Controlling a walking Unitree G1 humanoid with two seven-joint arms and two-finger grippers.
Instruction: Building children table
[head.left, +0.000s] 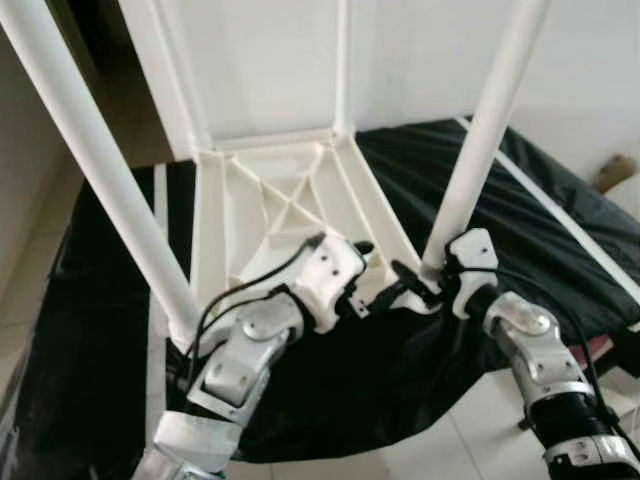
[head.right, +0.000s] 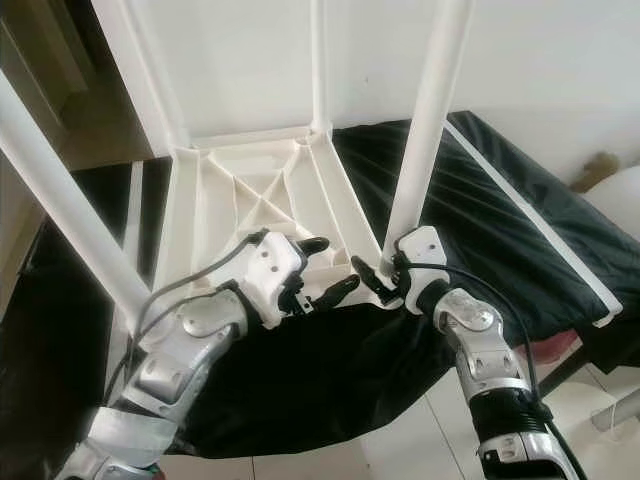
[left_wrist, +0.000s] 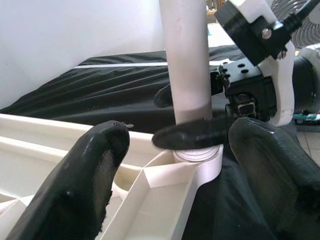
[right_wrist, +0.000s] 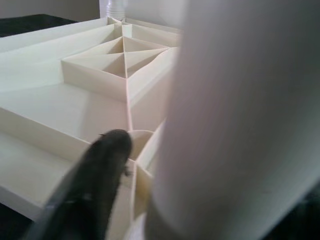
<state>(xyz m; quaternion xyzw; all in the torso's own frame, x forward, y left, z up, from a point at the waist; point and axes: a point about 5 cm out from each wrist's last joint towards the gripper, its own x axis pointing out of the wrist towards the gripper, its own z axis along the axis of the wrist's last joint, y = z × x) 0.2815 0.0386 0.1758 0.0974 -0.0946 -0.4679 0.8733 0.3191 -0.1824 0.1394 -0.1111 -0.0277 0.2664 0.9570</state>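
Upturned white children's table lying top-down on a black cloth, ribbed underside facing up. Four white legs standing in the corner sockets: two near ones, left near leg and right near leg, rising steeply toward the camera; two far legs at the back corners against a white wall. White strips lying on the cloth along its right side. Pale tiled floor visible below the cloth's near edge.

Right gripper at the near right corner of the underside, at the foot of the right near leg. In the left wrist view, one black finger lying across the front of the leg just above the socket collar, the other showing behind the leg; open around the leg base. In the right wrist view, leg very close and blurred, one dark fingertip beside it over the ribbed frame.

Left gripper over the near edge of the underside, just left of the same corner, pointed toward the right gripper. Fingers spread apart, holding nothing; socket corner and leg foot visible between them. Not possible to tell whether the fingertips touch the frame.

Dark cables running along both silver forearms.
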